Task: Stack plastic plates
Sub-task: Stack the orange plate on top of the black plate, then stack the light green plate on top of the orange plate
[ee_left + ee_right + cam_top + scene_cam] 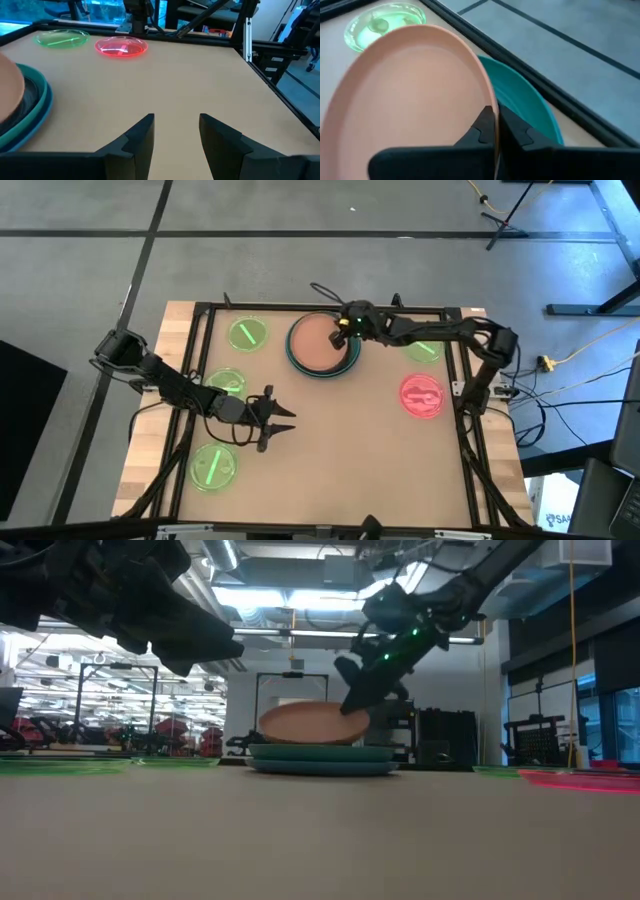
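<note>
High view: salmon-pink plate (318, 340) atop teal-and-blue stack (322, 367) near desk's (340, 450) far edge, right gripper (345, 325) pinching its far-right rim. Green plates (248, 333) (226, 382) (213, 466) down the left side, another (425, 350) under the right arm, red-pink plate (423, 396) at right. Left gripper (282, 418) mid-desk, jaws spread, holding nothing.

Low view: pink plate tilted, gripped side raised, opposite edge resting on teal plate (320, 753).

Left wrist view: open jaws aimed across bare desk; stack just beside, red-pink plate well beyond.

Right wrist view: jaws closed on pink rim, teal plate directly beneath. Likely next: lower flat, release. Nothing in the way.
</note>
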